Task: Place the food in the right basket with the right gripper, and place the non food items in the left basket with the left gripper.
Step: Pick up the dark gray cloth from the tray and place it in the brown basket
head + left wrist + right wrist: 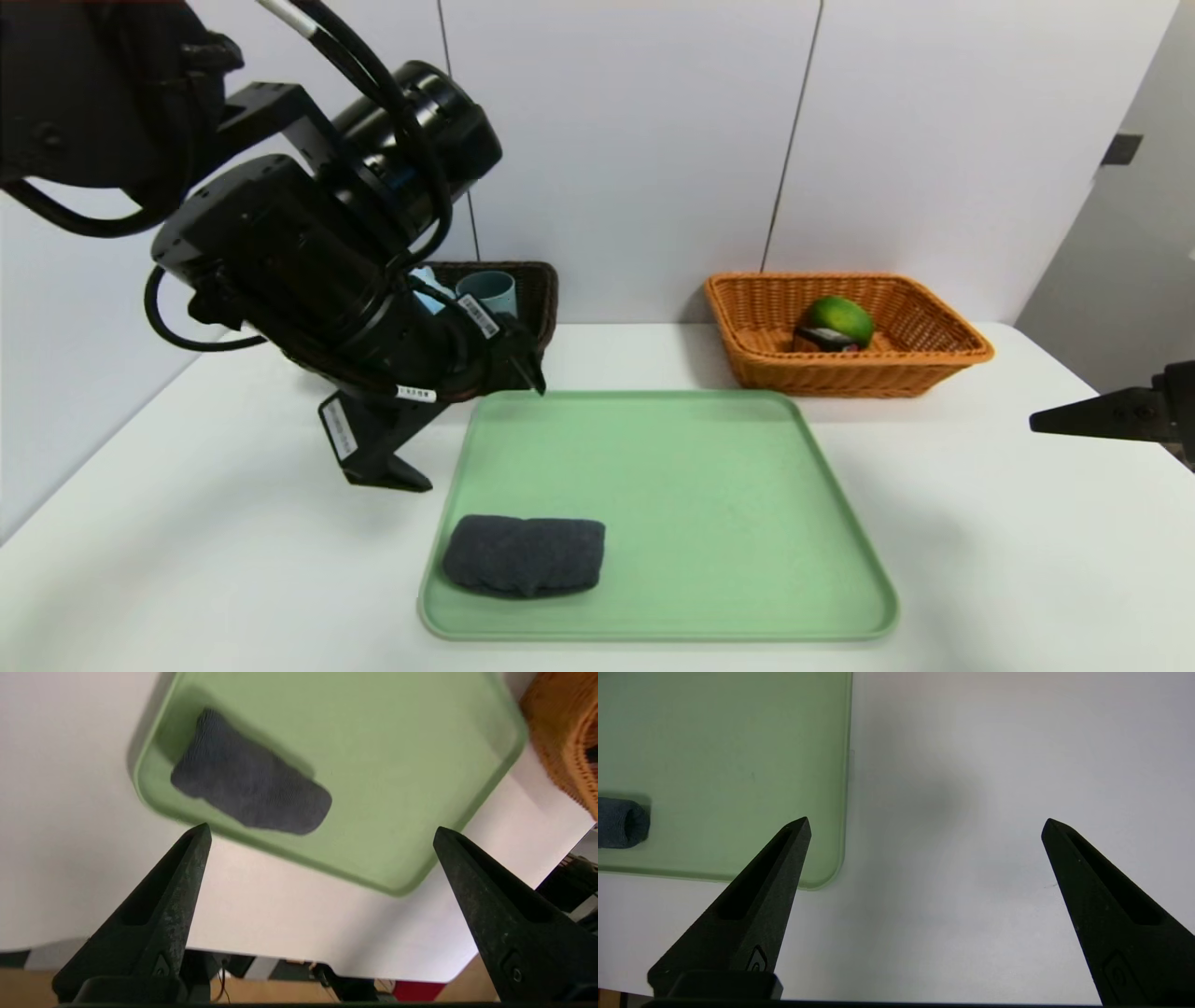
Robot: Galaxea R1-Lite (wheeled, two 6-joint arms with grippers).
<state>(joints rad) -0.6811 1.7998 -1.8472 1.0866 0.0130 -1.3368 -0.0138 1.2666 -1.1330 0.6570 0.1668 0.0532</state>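
Note:
A folded dark grey towel [523,555] [252,788] [619,823] lies at the near left of the green tray [672,467]. Between the tray's far left corner and the dark brown left basket [540,291], my left gripper [476,429] [322,829] hangs open and empty above the table. That arm hides most of the brown basket; a teal cup [487,287] and a bit of light-blue puff [428,280] show inside. The orange right basket [934,359] [570,742] holds the green fruit [840,319] and a black box [827,340]. My right gripper [1041,423] [926,821] stands open and empty over bare table, right of the tray.
The white table [980,560] runs to a white wall at the back. Its near edge and right edge lie close to the tray and the right arm. Both baskets stand along the back, with a gap between them.

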